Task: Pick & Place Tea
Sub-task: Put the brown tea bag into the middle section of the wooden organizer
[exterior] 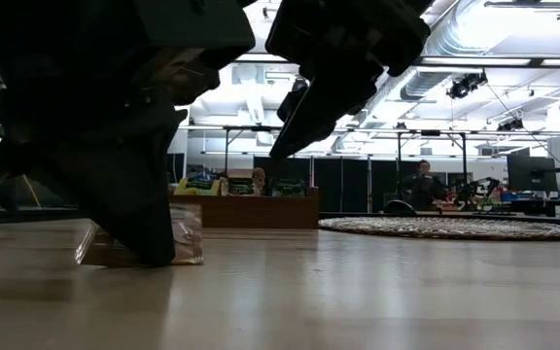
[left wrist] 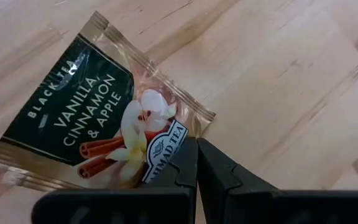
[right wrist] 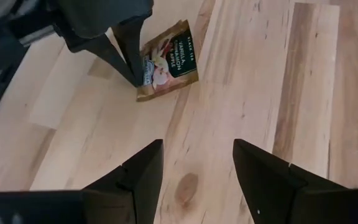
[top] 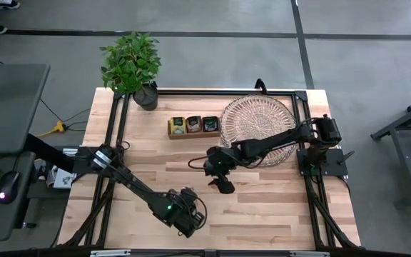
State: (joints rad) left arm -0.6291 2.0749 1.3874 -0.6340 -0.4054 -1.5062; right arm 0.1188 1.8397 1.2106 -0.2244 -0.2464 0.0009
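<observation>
The left gripper is down at the near part of the surface, its fingers pressed together on a corner of a dark tea sachet, one edge of which rests on the wood. The right gripper hovers over mid-surface, fingers spread and holding nothing. More sachets sit in the box beside the wicker tray.
</observation>
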